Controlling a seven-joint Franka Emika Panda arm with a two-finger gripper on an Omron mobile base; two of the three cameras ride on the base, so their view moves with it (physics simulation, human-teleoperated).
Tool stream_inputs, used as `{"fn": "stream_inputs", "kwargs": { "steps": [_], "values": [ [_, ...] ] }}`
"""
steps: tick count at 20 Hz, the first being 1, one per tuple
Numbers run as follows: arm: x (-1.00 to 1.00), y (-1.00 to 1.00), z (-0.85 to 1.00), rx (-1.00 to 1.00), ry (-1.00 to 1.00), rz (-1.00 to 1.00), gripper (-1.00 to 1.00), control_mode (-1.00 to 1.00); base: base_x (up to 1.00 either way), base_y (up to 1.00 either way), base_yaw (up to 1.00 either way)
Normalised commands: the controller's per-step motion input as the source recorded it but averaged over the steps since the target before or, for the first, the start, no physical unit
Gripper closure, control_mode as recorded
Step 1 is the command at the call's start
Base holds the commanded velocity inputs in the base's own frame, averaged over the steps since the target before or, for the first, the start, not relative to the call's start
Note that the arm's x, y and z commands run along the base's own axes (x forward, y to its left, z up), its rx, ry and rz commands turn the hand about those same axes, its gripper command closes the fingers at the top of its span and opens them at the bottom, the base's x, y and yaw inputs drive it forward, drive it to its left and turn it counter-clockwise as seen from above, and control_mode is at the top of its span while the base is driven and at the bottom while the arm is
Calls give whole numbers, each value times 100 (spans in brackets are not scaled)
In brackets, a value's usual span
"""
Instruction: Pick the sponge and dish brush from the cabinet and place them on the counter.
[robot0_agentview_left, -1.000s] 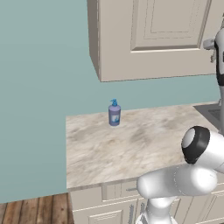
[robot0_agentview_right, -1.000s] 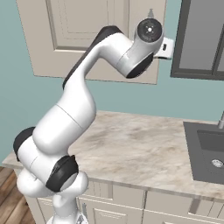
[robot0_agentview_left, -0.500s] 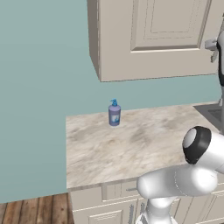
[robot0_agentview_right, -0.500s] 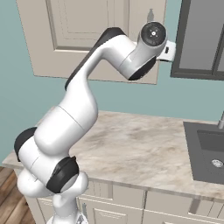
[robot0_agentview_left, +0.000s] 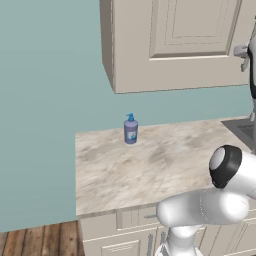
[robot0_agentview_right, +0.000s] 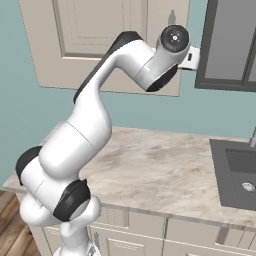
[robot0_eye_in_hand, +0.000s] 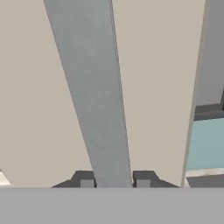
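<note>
Your fingers stand one on each side of the grey handle, closed on the bar; a second ago they were wide apart, so the grasp has only just been made. The gripper sits square to the bar, which runs up between the tips.

Left to right in the left base view: the soap bottle stands near the back of the counter; above it hangs the cabinet, door shut; at the right edge the hand meets the door.

Right base view: the arm reaches up across the door to its right edge; the sink lies well to the right.

The sponge and brush, by judgement, lie behind the closed door. With the handle gripped, your next move is likely a pull to swing it open.
</note>
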Motion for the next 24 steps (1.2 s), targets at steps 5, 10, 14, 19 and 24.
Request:
{"fn": "stream_inputs", "kwargs": {
  "steps": [5,10,14,19,24],
  "values": [
    [-13,18,0,0,-3,6,100,-100,0,0,0],
    [-35,16,0,0,-3,10,100,-100,0,0,0],
    [-42,17,0,0,-3,11,100,-100,0,0,0],
    [-37,18,0,0,-1,9,100,-100,0,0,0],
    [-46,23,0,0,-4,5,100,-100,0,0,0]
  ]
}}
